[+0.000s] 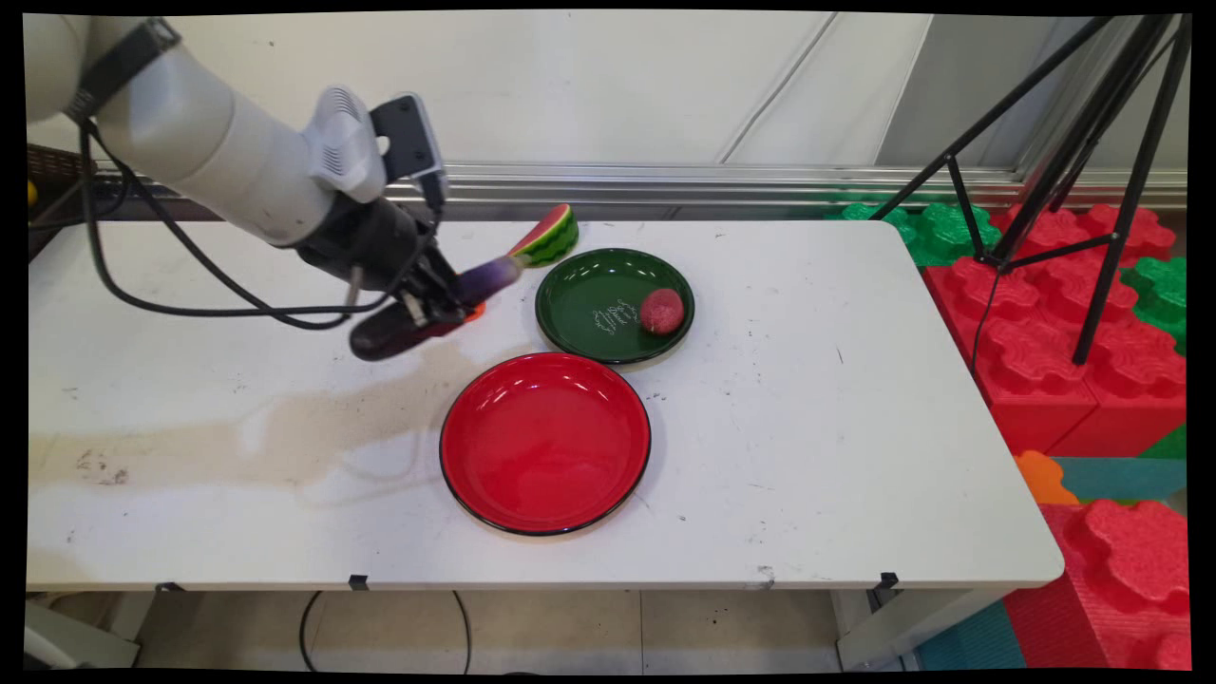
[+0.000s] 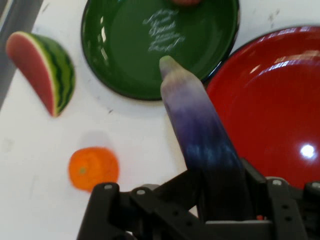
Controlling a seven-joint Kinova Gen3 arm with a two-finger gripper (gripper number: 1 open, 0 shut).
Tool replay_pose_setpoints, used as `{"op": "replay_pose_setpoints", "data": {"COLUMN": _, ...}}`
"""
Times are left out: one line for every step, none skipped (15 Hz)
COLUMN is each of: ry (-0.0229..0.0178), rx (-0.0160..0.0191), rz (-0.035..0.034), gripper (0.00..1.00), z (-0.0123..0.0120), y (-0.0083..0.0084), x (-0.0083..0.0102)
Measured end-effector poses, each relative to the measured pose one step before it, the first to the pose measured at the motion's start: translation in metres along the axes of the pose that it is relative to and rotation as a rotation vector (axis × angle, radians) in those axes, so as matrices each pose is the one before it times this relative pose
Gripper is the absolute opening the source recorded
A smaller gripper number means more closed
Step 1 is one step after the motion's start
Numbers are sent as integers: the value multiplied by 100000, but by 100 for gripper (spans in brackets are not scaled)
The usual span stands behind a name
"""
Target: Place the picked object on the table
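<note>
My gripper (image 1: 439, 306) is shut on a purple eggplant (image 1: 432, 309) and holds it above the table, left of the green plate (image 1: 581, 306). In the hand view the eggplant (image 2: 200, 140) sticks out from between the fingers, its pale tip over the rim of the green plate (image 2: 120, 45). A small orange (image 2: 93, 168) lies on the table just below the hand; in the main view only a sliver of the orange (image 1: 475, 311) shows. The red plate (image 1: 545, 442) lies in front and to the right, with nothing in it.
A watermelon slice (image 1: 548, 236) lies at the table's back edge behind the green plate. A red lychee-like fruit (image 1: 661, 311) rests in the green plate's right part. A black tripod (image 1: 1073, 161) and red and green foam blocks (image 1: 1064, 342) stand right of the table.
</note>
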Motion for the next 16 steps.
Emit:
{"op": "replay_pose_setpoints", "data": {"ry": -1003, "rx": 406, "rz": 2219, "gripper": 0, "z": -4, "y": -659, "x": -481}}
{"op": "replay_pose_setpoints", "data": {"ry": -941, "rx": 214, "rz": 1823, "gripper": 0, "z": 130, "y": -550, "x": -427}}
{"op": "replay_pose_setpoints", "data": {"ry": -997, "rx": 2, "rz": 2019, "gripper": 0, "z": 275, "y": -607, "x": -477}}
{"op": "replay_pose_setpoints", "data": {"ry": -1054, "rx": -257, "rz": 1763, "gripper": 0, "z": 410, "y": -583, "x": -485}}
{"op": "replay_pose_setpoints", "data": {"ry": -906, "rx": -416, "rz": 1375, "gripper": 0, "z": 477, "y": -488, "x": -391}}
{"op": "replay_pose_setpoints", "data": {"ry": -1052, "rx": -610, "rz": 1426, "gripper": 0, "z": 671, "y": -539, "x": -408}}
{"op": "replay_pose_setpoints", "data": {"ry": -966, "rx": -678, "rz": 1313, "gripper": 0, "z": 693, "y": -505, "x": -374}}
{"op": "replay_pose_setpoints", "data": {"ry": -768, "rx": -714, "rz": 979, "gripper": 0, "z": 656, "y": -396, "x": -273}}
{"op": "replay_pose_setpoints", "data": {"ry": -430, "rx": -521, "rz": 629, "gripper": 0, "z": 443, "y": -240, "x": -154}}
{"op": "replay_pose_setpoints", "data": {"ry": -619, "rx": -901, "rz": 952, "gripper": 0, "z": 721, "y": -333, "x": -200}}
{"op": "replay_pose_setpoints", "data": {"ry": -295, "rx": -694, "rz": 688, "gripper": 0, "z": 517, "y": -205, "x": -85}}
{"op": "replay_pose_setpoints", "data": {"ry": -400, "rx": -1070, "rz": 1006, "gripper": 0, "z": 763, "y": -298, "x": -91}}
{"op": "replay_pose_setpoints", "data": {"ry": -281, "rx": -1136, "rz": 1215, "gripper": 0, "z": 864, "y": -325, "x": -93}}
{"op": "replay_pose_setpoints", "data": {"ry": -256, "rx": -1137, "rz": 1124, "gripper": 0, "z": 868, "y": -292, "x": -93}}
{"op": "replay_pose_setpoints", "data": {"ry": -250, "rx": -1039, "rz": 726, "gripper": 0, "z": 753, "y": -250, "x": -71}}
{"op": "replay_pose_setpoints", "data": {"ry": -180, "rx": -1167, "rz": 543, "gripper": 0, "z": 823, "y": -268, "x": -90}}
